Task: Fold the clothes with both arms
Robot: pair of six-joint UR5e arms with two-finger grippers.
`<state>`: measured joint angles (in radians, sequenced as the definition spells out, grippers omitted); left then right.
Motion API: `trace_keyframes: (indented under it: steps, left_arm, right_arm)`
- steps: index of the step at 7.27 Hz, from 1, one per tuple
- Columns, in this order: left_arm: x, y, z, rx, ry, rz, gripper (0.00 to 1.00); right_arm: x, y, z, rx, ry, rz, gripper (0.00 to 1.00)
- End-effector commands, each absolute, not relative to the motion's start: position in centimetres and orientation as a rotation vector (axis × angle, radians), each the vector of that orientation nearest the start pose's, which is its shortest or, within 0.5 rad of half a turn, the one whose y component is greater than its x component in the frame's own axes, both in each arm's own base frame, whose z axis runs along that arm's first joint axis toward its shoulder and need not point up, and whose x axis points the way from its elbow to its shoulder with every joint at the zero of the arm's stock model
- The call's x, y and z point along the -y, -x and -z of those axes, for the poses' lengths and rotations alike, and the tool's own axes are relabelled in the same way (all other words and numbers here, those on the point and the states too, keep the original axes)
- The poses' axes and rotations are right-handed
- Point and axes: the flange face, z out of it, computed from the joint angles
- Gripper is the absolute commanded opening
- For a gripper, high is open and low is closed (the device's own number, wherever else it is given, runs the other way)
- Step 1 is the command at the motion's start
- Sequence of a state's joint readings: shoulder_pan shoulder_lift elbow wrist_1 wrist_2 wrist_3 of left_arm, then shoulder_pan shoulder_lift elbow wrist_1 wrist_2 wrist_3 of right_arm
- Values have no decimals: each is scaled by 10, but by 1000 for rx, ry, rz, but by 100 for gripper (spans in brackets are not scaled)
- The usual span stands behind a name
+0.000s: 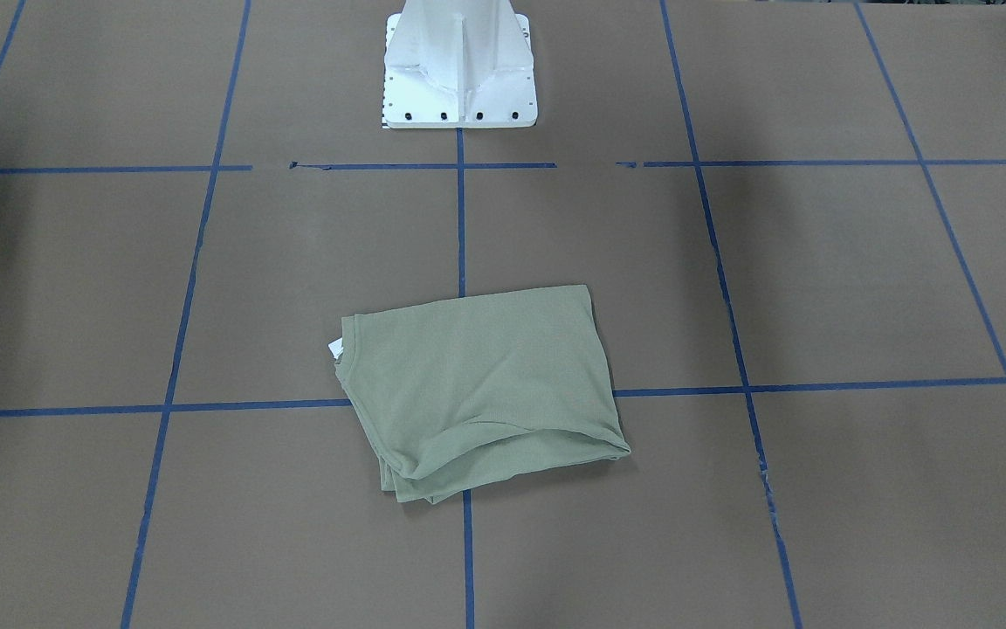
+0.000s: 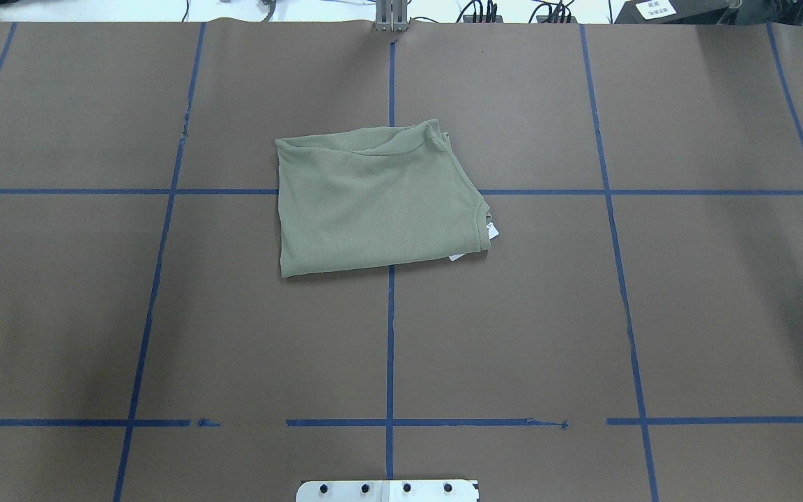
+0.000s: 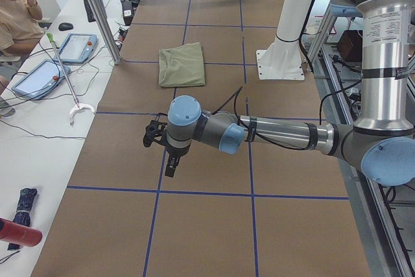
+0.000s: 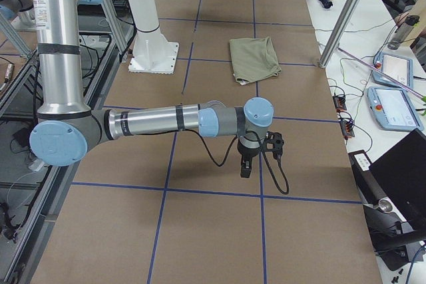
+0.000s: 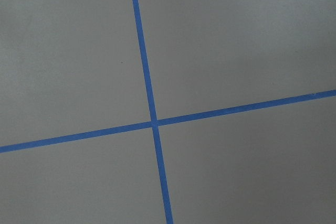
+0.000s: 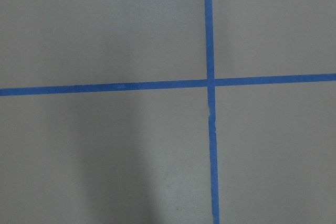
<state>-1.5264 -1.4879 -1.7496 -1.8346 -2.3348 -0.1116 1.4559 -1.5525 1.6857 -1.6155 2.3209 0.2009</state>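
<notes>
The pale sage-green shirt (image 1: 485, 384) lies folded into a compact rectangle on the brown table, over a crossing of blue tape lines. It also shows in the overhead view (image 2: 373, 202), with its white neck tag at its right edge, and in both side views (image 3: 183, 64) (image 4: 253, 58). No arm shows in the overhead or front views. The left gripper (image 3: 170, 167) hangs over bare table well away from the shirt; it is open. The right gripper (image 4: 245, 167) hangs likewise at the other end; it is open. Both wrist views show only tape lines.
The white pedestal base (image 1: 459, 79) stands at the robot's side of the table. An operator (image 3: 16, 4) sits at a side desk with teach pendants (image 3: 76, 47). A metal post (image 3: 97, 11) stands near the shirt.
</notes>
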Motion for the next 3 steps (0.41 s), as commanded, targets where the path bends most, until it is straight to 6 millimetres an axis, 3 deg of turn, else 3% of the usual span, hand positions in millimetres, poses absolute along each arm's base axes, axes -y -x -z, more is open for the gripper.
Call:
trace_keyframes:
  steps: [1,3]
  left_arm:
    - [476,43,-580,-781,-283,-74,100]
    - [476,43,-579,-781,-287,-76,100]
  right_arm:
    - [506,-7,-597,754,31,-47,100]
    - [506,-7,-598,754,33,-48,100]
